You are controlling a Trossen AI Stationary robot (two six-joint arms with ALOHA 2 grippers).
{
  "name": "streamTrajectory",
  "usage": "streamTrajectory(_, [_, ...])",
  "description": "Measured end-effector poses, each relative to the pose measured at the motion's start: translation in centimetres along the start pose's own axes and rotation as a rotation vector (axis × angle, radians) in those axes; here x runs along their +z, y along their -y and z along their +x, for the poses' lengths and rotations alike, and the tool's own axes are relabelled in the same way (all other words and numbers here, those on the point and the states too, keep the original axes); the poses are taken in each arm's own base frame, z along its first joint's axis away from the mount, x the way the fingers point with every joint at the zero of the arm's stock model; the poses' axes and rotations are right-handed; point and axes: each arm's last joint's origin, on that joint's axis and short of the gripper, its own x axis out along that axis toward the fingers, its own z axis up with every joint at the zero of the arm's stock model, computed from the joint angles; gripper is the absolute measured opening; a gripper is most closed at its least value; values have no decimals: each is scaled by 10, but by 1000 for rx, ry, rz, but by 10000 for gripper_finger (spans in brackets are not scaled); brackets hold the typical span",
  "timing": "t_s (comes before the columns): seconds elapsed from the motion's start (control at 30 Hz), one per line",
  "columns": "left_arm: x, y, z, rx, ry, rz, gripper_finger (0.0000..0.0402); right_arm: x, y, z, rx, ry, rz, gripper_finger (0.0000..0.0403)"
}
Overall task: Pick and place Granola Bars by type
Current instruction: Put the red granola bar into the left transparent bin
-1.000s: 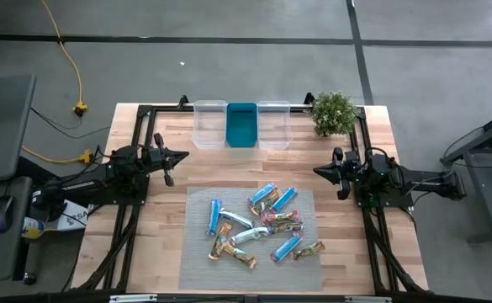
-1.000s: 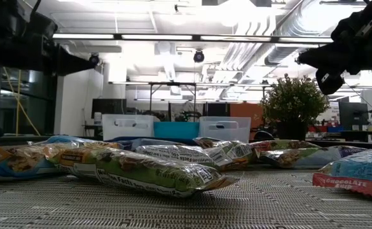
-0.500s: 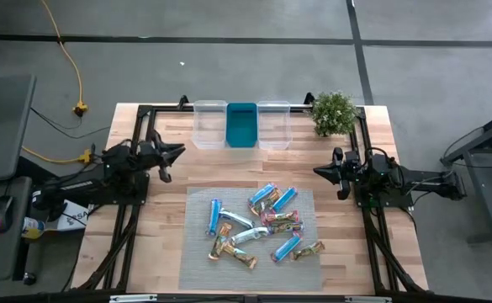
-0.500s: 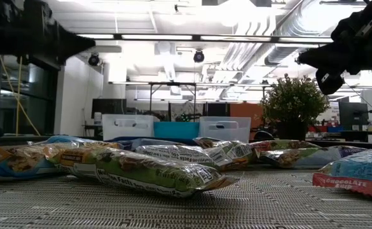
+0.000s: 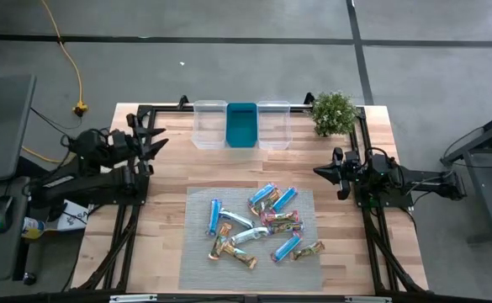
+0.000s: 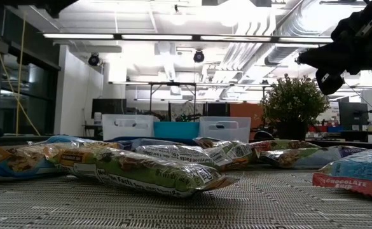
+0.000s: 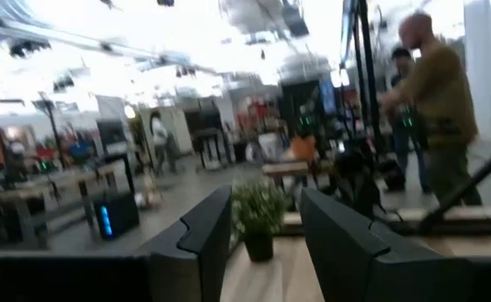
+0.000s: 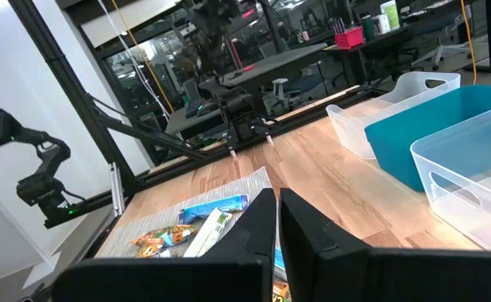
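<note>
Several granola bars [image 5: 262, 223] in bright blue, silvery-white and tan-green-orange wrappers lie flat in a loose heap on a grey mat [image 5: 197, 261]. They show close up in the low view [image 6: 154, 172] and in the right wrist view [image 8: 203, 226]. My left gripper [image 5: 153, 140] is open and hangs over the table's far left corner, well away from the bars; its fingers stand apart in its wrist view [image 7: 266, 231]. My right gripper [image 5: 320, 172] is shut and hovers above the table right of the mat [image 8: 277, 226], high in the low view [image 6: 322, 63].
Three small bins stand in a row at the far edge: clear [image 5: 210, 124], teal [image 5: 242, 124], clear [image 5: 273, 124]. A potted plant [image 5: 334, 112] sits in the far right corner. Bare wood lies between mat and bins. People stand in the room beyond [image 7: 434, 101].
My left gripper has drawn back from beside the mat toward the table's far left corner and risen, leaving the low view at the top; it has partly opened. The bars and my right arm have kept still.
</note>
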Motion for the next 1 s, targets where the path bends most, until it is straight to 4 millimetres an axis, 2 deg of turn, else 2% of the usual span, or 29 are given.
streamTrajectory(0.23, [45,-6,28,-107,-123,-40,143,0,0,0,0,0,0,0])
streamTrajectory(0.47, [69,-8,47,-244,-470,-50,143,0,0,0,0,0,0,0])
streamTrajectory(0.6, [73,-6,55,-384,-593,1,143,0,0,0,0,0,0,0])
streamTrajectory(0.73, [71,-3,68,-487,-601,59,143,0,0,0,0,0,0,0])
streamTrajectory(0.87, [60,0,85,-577,-619,115,143,0,0,0,0,0,0,0])
streamTrajectory(1.0, [42,5,110,-657,-663,131,143,0,0,0,0,0,0,0])
